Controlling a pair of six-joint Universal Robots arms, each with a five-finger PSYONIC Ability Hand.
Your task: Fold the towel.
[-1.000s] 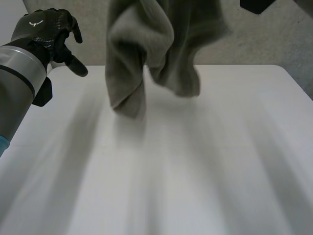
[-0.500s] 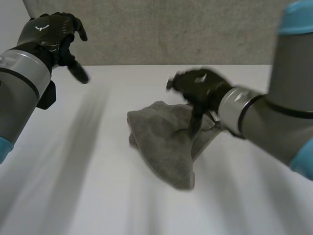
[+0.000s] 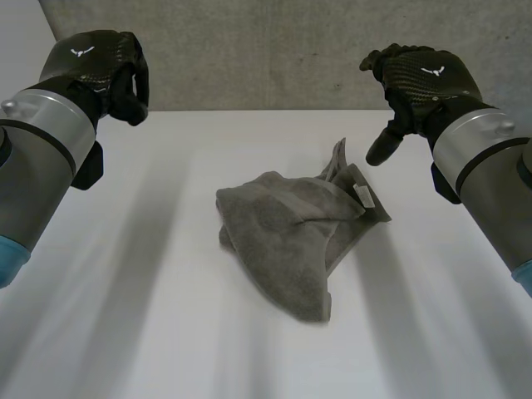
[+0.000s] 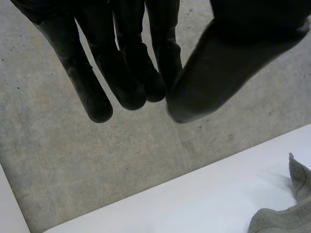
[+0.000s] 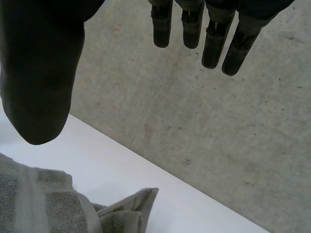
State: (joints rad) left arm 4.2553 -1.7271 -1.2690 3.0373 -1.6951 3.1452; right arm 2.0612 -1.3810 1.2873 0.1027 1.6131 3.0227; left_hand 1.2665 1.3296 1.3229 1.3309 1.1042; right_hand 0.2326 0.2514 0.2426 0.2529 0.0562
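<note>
Both arms are held raised and well apart; the left hand (image 3: 93, 66) is closed and the right hand (image 3: 420, 83) is held open, fingers loosely extended.

Head cam's up high on the near side, looking down over the white table (image 3: 125, 316). Wrist cams ride low on each wrist, facing the far edge. All three catch the towel (image 3: 283, 241).
</note>
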